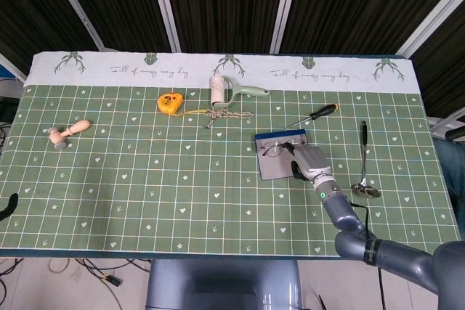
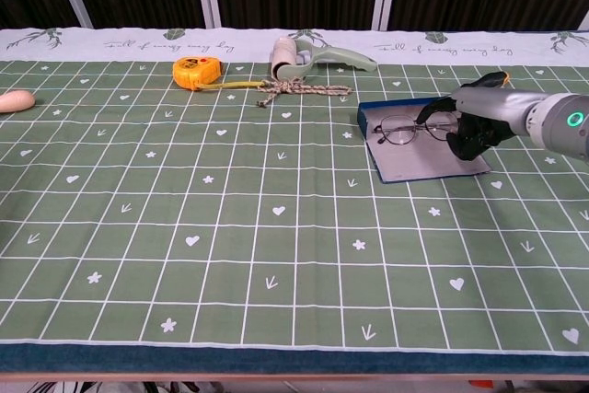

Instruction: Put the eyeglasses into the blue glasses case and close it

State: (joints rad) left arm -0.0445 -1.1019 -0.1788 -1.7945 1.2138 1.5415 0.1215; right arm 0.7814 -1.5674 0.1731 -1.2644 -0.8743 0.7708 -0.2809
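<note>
The blue glasses case (image 2: 423, 163) lies open and flat at the table's right centre, grey lining up; the head view shows the case (image 1: 275, 170) too. The thin-framed eyeglasses (image 2: 405, 129) rest across its far half, next to the blue ridge. My right hand (image 2: 471, 122) is at the case's right side, with the index finger laid over the eyeglasses by the bridge and the dark fingers curled beneath, touching the eyeglasses (image 1: 274, 149) from above. From the head view the right hand (image 1: 311, 162) covers the case's right part. A dark sliver at the left edge may be my left hand (image 1: 6, 207).
A screwdriver (image 1: 314, 115) lies just beyond the case and a spoon (image 1: 364, 168) to its right. Further back are a rope (image 1: 227, 115), a lint roller (image 1: 218, 91) and a yellow tape measure (image 1: 169, 102). A wooden tool (image 1: 69, 133) sits far left.
</note>
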